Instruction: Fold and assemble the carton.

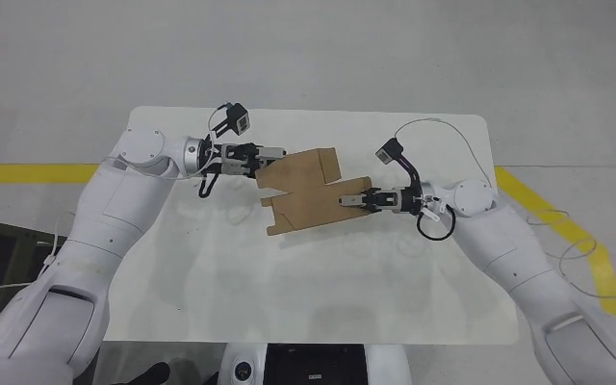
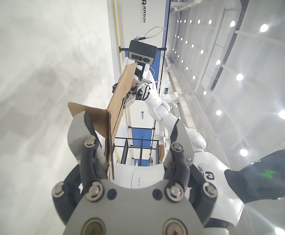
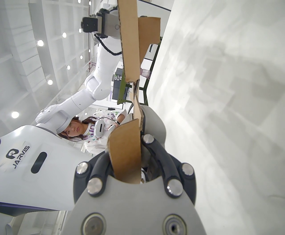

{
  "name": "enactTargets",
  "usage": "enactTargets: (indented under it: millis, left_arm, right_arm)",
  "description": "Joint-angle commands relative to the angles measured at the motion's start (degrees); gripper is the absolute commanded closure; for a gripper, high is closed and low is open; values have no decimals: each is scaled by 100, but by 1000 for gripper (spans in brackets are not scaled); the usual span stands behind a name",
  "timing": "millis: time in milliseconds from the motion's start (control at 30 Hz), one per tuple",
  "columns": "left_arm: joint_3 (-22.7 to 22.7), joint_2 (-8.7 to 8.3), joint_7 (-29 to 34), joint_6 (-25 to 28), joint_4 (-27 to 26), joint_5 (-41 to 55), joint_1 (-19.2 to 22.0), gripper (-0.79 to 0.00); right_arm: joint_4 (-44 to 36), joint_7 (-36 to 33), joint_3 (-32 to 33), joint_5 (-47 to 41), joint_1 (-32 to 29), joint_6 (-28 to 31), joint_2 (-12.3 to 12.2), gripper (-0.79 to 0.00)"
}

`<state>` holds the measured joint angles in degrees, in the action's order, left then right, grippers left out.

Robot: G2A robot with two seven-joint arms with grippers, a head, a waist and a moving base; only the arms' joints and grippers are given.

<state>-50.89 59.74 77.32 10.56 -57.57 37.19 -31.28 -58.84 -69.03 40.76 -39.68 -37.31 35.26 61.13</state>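
The carton (image 1: 308,192) is a flat brown cardboard piece w/ flaps, in the mid of the top pic, over the white table (image 1: 289,289). Can't tell if it touches the table. The left claw (image 1: 262,160) is at the carton's left edge, a bit up from mid frame. The right claw (image 1: 345,201) is on the carton's right part, near the center of the frame. In the left wrist pic the left claw (image 2: 131,121) is spread wide; the carton (image 2: 98,120) stands on edge between its fingers, right by the finger (image 2: 85,133) at lower left, & it's well apart from the other one. Farther up, mid frame, the right claw (image 2: 131,94) pinches the far end. In the right wrist pic the right claw (image 3: 133,124) is closed narrow on a carton (image 3: 129,40) flap, low in the frame. A wall sign (image 2: 144,11) w/ dark letters is at top mid of the left wrist pic. A yellow line (image 1: 38,173) runs on the floor at the left edge.
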Motion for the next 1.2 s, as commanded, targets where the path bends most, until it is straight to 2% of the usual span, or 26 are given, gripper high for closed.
enactTargets:
  millis: [0, 167, 300, 467, 733, 867, 900, 933, 1067, 1100, 1167]
  left_arm:
    - [-16, 3, 5, 9, 25, -33, -13, -391]
    - [-45, 5, 27, 38, 77, -179, -25, -311]
    - [-38, 11, 39, 56, 108, -334, -36, -280]
    - [-40, 24, 53, 88, 140, -452, -41, -172]
    - [-70, 34, 112, 144, 74, -573, -77, -126]
    - [-85, 35, 139, 168, 16, -650, -98, -135]
    - [-92, 35, 143, 167, 7, -659, -104, -92]
    - [-100, 35, 143, 163, 0, -664, -110, -12]
    - [-127, 36, 144, 144, -23, -698, -123, 0]
    - [-135, 38, 143, 137, -30, -692, -125, 0]
    - [-153, 40, 143, 133, -40, -697, -124, 0]
  right_arm:
    - [14, -4, 16, 22, -13, -4, 0, 0]
    - [30, -15, 41, 61, -28, -15, 11, 0]
    - [35, -24, 58, 92, -24, -24, 23, 0]
    - [62, -34, 84, 110, -29, -34, 35, 0]
    - [96, -72, 135, 130, -31, -72, 51, 0]
    - [92, -88, 164, 125, -33, -88, 58, 0]
    - [92, -92, 170, 127, -34, -92, 60, 0]
    - [94, -98, 175, 138, -33, -98, 61, 0]
    - [83, -115, 195, 150, -37, -115, 68, 0]
    - [80, -112, 201, 160, -38, -112, 69, -74]
    - [90, -110, 213, 179, -45, -110, 70, -471]
